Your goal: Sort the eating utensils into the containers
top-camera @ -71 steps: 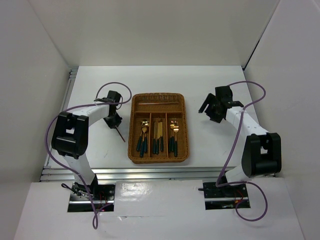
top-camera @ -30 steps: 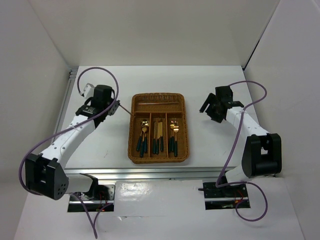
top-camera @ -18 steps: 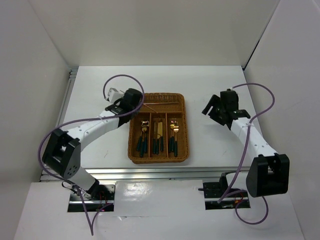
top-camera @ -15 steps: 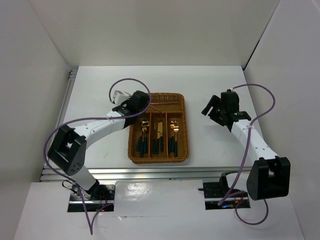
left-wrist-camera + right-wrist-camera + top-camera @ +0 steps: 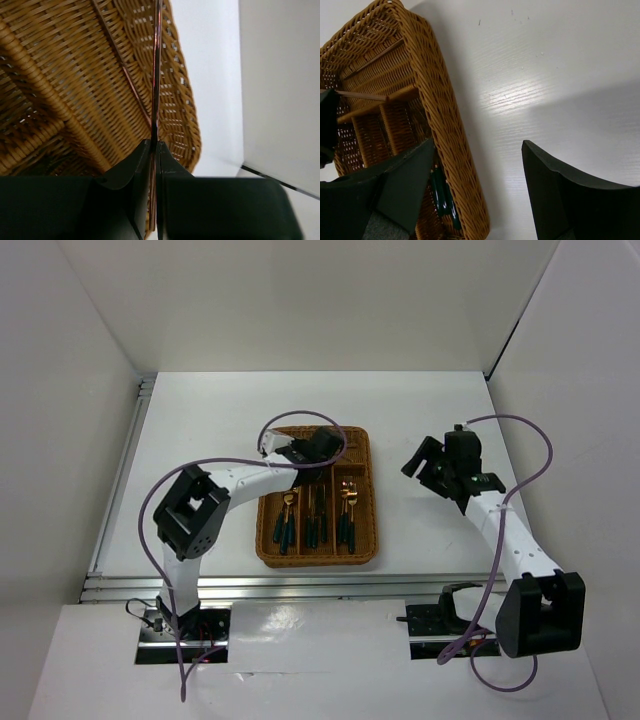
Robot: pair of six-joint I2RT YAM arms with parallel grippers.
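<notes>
One chopstick [image 5: 156,75] is clamped between the shut fingers of the left gripper [image 5: 154,145], over the crosswise slot of the wicker tray [image 5: 315,560] (a second chopstick [image 5: 120,65] lies inside). The right gripper [image 5: 476,145] is spread apart and empty, over the table [image 5: 545,75] just beside the tray.

In the top view the tray [image 5: 368,502] sat at mid-frame on the table [image 5: 200,410]. Its crosswise slot [image 5: 352,451] ran along the upper end, with three long slots side by side below it. Utensils [image 5: 314,525] lay in all three, handles toward the bottom of the frame. The left gripper [image 5: 325,447] hung over the crosswise slot with a chopstick [image 5: 155,75] between its fingers. A second chopstick [image 5: 122,66] lay in the slot beneath. The right gripper [image 5: 420,467] stood right of the tray, well apart.
</notes>
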